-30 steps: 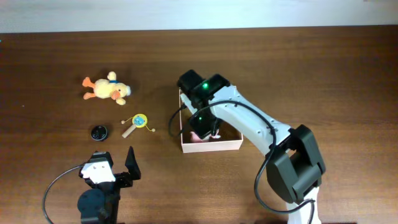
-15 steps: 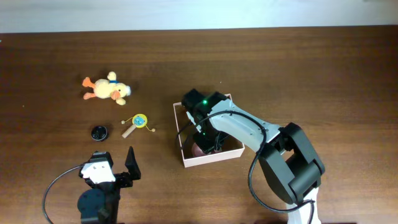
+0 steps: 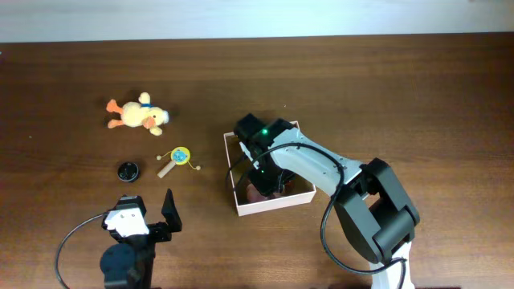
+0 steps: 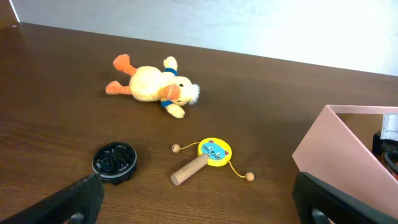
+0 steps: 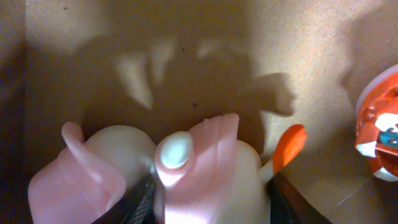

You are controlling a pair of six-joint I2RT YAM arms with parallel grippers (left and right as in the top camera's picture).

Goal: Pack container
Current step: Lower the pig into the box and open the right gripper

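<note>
You seemed to be setting a pink-and-white toy by the front wall of the container (right gripper astride it, grip unclear; left gripper spread wide), so next lift clear.

We find no readable words, numbers or brand names, only a blue cartoon animal face printed on the yellow disc of the rattle drum just ahead of the left gripper, and a blurred blue mark on the orange-and-white toy right of the right gripper.
</note>
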